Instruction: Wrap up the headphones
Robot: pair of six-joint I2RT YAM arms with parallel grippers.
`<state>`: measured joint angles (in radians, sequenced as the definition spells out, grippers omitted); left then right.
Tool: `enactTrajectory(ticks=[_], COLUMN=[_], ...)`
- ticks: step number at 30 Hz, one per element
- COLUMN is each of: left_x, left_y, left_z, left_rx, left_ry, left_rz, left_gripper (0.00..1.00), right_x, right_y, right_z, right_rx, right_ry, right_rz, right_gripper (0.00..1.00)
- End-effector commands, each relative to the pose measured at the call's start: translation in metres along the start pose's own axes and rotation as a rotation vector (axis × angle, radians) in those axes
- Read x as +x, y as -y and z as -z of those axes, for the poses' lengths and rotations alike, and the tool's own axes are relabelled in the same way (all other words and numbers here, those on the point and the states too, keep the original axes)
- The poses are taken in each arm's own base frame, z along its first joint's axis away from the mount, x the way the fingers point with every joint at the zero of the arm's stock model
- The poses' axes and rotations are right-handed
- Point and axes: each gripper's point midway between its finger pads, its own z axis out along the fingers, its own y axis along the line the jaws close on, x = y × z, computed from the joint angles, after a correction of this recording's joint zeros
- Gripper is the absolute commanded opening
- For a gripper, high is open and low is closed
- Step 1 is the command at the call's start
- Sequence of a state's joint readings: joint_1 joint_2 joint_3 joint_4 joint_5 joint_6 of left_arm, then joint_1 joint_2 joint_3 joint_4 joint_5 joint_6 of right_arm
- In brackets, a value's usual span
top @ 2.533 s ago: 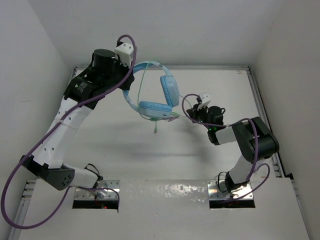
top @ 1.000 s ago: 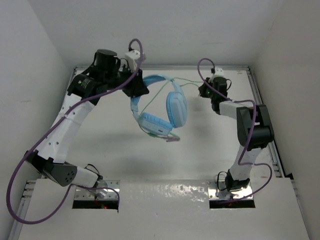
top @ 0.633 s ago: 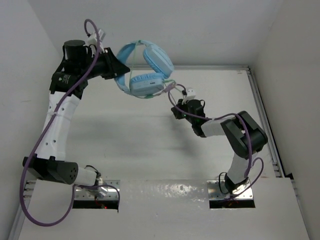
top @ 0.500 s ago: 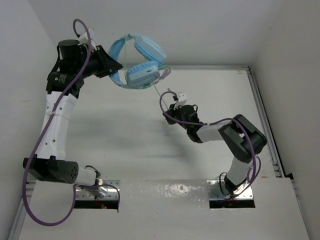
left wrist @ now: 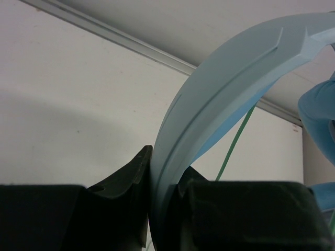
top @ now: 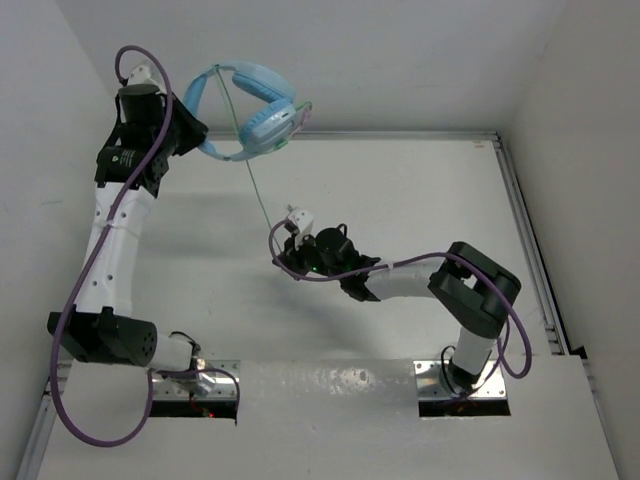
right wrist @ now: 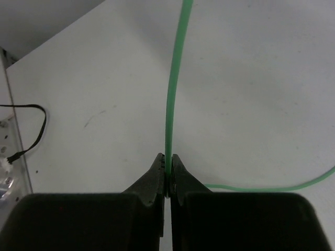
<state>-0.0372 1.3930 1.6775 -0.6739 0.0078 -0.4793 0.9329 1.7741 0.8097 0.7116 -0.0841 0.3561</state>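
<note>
**Mid-wrap: cord pulled taut between the two arms**

Left end effector (left wrist: 163, 175): clamped on the headband (left wrist: 220, 99), with the band's edge pinched between both fingers. The headphones (top: 250, 110) hang in the air, high at the far left, clear of the worktop (top: 420, 190). Left arm (top: 110, 240): raised steeply, almost vertical, wrist bent toward the centre.

Right end effector (right wrist: 167, 175): closed on the thin green cord (right wrist: 175, 78), which runs straight and taut up toward the ear cups. A slack length curves away beside it. Right arm (top: 400, 282): folded low, forearm stretched leftward over the middle of the worktop.

Judgement: the step in hand is laying a turn of cord around the headphones. The next move probably calls for carrying the pinched cord around the cups or band under tension, without letting it slip free.
</note>
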Motion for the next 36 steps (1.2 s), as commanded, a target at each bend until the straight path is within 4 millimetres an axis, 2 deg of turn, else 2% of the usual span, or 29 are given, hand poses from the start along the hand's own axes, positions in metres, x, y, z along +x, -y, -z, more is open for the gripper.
enactTrajectory(ticks=[1, 3, 4, 6, 8, 13, 17, 21, 22, 23, 24, 25, 26, 27, 28, 29, 32, 34, 36], left_x=[-0.045, -0.034, -0.034, -0.032, -0.030, -0.036, -0.038, -0.019, -0.012, 0.001, 0.002, 0.011, 0.020, 0.033, 0.041, 0.052, 0.069, 0.089, 0.109], left_y=[0.007, -0.004, -0.008, -0.019, -0.034, -0.058, -0.072, -0.079, -0.077, -0.084, -0.081, -0.077, -0.076, -0.072, -0.072, -0.074, -0.067, -0.058, -0.049], left_z=[-0.005, -0.016, -0.019, -0.027, -0.035, -0.046, -0.051, -0.065, -0.068, -0.072, -0.074, -0.073, -0.073, -0.071, -0.071, -0.073, -0.074, -0.079, -0.077], left_rx=[0.018, -0.014, -0.025, -0.072, -0.131, -0.234, -0.293, -0.295, -0.289, -0.312, -0.312, -0.353, -0.375, -0.416, -0.434, -0.436, -0.378, -0.257, -0.168], left_ry=[0.196, 0.184, 0.196, 0.207, 0.231, 0.299, 0.336, 0.302, 0.288, 0.271, 0.296, 0.302, 0.308, 0.328, 0.323, 0.316, 0.259, 0.189, 0.123], left_rz=[0.064, 0.058, 0.057, 0.042, 0.027, -0.029, -0.067, -0.101, -0.137, -0.172, -0.208, -0.307, -0.363, -0.476, -0.546, -0.596, -0.736, -0.868, -0.987], left_gripper=[0.00, 0.00, 0.00, 0.00, 0.00, 0.00, 0.00, 0.00, 0.00, 0.00, 0.00, 0.00, 0.00, 0.00, 0.00, 0.00, 0.00, 0.00, 0.00], right_x=[-0.011, -0.009, -0.019, -0.019, -0.028, -0.033, -0.046, -0.058, -0.067, -0.072, -0.084, -0.093, -0.092, -0.110, -0.130, -0.146, -0.167, -0.183, -0.192], right_y=[-0.043, -0.060, -0.066, -0.081, -0.089, -0.092, -0.095, -0.104, -0.109, -0.111, -0.113, -0.111, -0.105, -0.091, -0.096, -0.073, -0.020, 0.008, 0.047], right_z=[-0.009, -0.009, -0.010, -0.006, 0.000, 0.018, 0.030, 0.031, 0.030, 0.031, 0.033, 0.034, 0.037, 0.042, 0.045, 0.052, 0.069, 0.084, 0.100], right_rx=[-0.142, -0.197, -0.215, -0.270, -0.293, -0.300, -0.301, -0.344, -0.360, -0.369, -0.369, -0.351, -0.318, -0.232, -0.235, -0.107, 0.101, 0.216, 0.364], right_ry=[-0.028, -0.054, -0.043, -0.064, -0.049, -0.030, -0.008, -0.003, 0.009, 0.009, 0.012, 0.021, -0.016, -0.019, 0.023, 0.021, 0.022, 0.033, 0.023], right_rz=[0.051, 0.066, 0.071, 0.084, 0.095, 0.100, 0.113, 0.129, 0.137, 0.146, 0.172, 0.193, 0.235, 0.300, 0.306, 0.368, 0.421, 0.422, 0.443], right_gripper=[0.00, 0.00, 0.00, 0.00, 0.00, 0.00, 0.00, 0.00, 0.00, 0.00, 0.00, 0.00, 0.00, 0.00, 0.00, 0.00, 0.00, 0.00, 0.00])
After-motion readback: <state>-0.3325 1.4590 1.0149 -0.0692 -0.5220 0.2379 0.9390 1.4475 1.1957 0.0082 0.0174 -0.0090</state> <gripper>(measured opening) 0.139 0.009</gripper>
